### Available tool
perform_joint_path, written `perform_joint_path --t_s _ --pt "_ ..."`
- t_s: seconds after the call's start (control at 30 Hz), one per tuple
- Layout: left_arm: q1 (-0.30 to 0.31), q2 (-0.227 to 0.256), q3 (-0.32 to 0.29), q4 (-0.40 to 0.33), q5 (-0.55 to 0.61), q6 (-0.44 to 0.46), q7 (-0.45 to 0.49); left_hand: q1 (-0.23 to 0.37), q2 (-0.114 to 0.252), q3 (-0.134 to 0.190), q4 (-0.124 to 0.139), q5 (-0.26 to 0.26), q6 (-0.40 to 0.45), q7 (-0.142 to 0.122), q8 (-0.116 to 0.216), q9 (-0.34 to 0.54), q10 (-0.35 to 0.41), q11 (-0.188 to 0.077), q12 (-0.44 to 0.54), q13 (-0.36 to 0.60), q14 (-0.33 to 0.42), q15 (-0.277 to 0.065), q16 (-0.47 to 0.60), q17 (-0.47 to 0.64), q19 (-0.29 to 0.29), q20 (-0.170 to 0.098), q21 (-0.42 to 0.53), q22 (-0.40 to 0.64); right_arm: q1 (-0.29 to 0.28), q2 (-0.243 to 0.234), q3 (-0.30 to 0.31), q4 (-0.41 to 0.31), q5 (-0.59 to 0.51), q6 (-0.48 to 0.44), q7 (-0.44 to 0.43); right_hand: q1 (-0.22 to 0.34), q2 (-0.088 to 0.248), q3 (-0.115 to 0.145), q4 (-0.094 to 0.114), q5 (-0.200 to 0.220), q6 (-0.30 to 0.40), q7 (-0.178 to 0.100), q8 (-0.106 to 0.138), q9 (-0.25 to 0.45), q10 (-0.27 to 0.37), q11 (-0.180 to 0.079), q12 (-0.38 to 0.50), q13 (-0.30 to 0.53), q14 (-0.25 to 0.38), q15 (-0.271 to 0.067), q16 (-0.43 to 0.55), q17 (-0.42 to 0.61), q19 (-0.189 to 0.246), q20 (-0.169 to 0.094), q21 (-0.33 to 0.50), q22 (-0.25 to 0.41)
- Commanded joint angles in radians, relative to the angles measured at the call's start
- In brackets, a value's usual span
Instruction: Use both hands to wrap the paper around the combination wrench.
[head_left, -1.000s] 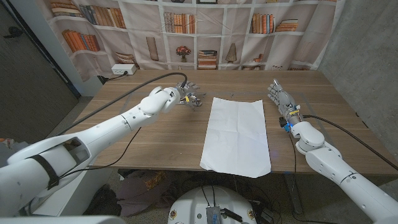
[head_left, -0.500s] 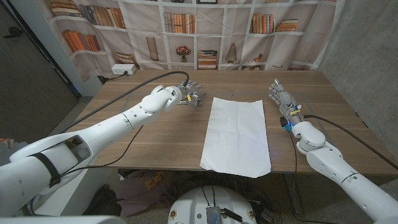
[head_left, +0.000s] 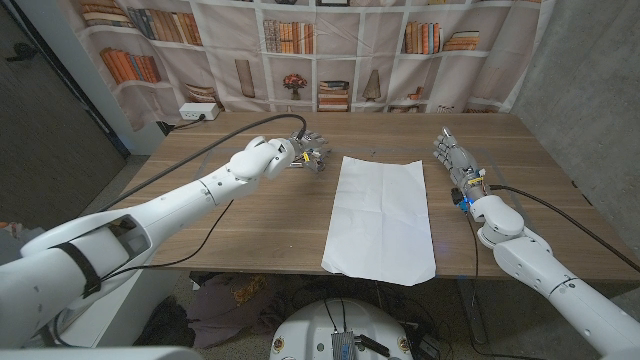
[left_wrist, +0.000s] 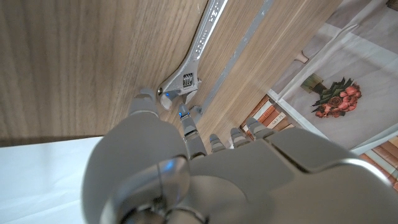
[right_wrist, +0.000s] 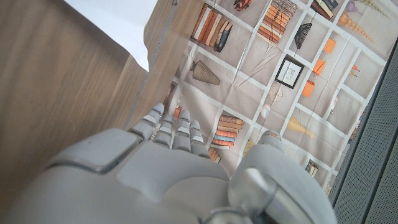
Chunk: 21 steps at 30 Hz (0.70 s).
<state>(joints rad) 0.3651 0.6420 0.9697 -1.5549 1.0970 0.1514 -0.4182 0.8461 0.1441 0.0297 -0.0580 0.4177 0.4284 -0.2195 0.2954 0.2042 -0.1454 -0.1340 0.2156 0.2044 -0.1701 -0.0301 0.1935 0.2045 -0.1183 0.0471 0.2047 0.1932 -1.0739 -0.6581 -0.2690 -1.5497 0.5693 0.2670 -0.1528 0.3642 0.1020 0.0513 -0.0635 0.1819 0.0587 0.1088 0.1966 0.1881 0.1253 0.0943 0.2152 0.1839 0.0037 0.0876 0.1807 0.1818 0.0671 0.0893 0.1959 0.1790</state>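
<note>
Wrench (left_wrist: 194, 53) seemingly left of paper (head_left: 380, 215)

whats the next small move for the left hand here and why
Probably close the left hand on the wrench and lift it. In the left wrist view its fingertips sit right at the wrench's jaw end, but the tool lies on the bare wooden table, beside the paper rather than on it. The right hand waits apart, holding nothing.

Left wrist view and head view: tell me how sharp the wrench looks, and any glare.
Left wrist view: the wrench is crisp with bright metal highlights, while the left hand up close is soft. Head view: the wrench is small and partly hidden by that hand; the paper is evenly lit, without glare.
</note>
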Motion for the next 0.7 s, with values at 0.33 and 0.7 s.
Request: perform_joint_path --t_s 0.33,0.7 --pt "-0.024 -0.013 0.020 0.044 -0.023 0.006 -0.006 0.018 -0.004 0.004 -0.008 -0.009 0.015 -0.001 -0.003 0.002 0.004 -0.002 0.008 0.002 -0.109 0.000 0.004 0.000 -0.004 0.004 0.006 0.001 0.003 0.003 0.000 0.011 0.004 -0.003 -0.001 -0.004 0.003 0.003 -0.007 -0.002 -0.003 -0.004 -0.001 0.002 -0.001 0.001 -0.003 0.003 -0.004 -0.005 0.006 0.003 -0.007 0.004 0.000 0.002" --pt "-0.034 -0.017 0.030 0.060 -0.033 -0.002 0.012 0.027 -0.002 0.005 -0.011 -0.020 0.031 -0.001 0.000 0.002 0.020 -0.006 0.013 0.001 -0.096 -0.003 0.009 0.000 0.004 0.007 0.010 0.001 0.009 0.008 -0.004 0.017 0.000 -0.004 -0.007 -0.005 0.003 0.003 -0.008 -0.002 -0.003 -0.004 -0.001 0.002 -0.001 0.001 -0.003 0.003 -0.005 -0.004 0.005 0.003 -0.010 0.008 -0.001 0.002"
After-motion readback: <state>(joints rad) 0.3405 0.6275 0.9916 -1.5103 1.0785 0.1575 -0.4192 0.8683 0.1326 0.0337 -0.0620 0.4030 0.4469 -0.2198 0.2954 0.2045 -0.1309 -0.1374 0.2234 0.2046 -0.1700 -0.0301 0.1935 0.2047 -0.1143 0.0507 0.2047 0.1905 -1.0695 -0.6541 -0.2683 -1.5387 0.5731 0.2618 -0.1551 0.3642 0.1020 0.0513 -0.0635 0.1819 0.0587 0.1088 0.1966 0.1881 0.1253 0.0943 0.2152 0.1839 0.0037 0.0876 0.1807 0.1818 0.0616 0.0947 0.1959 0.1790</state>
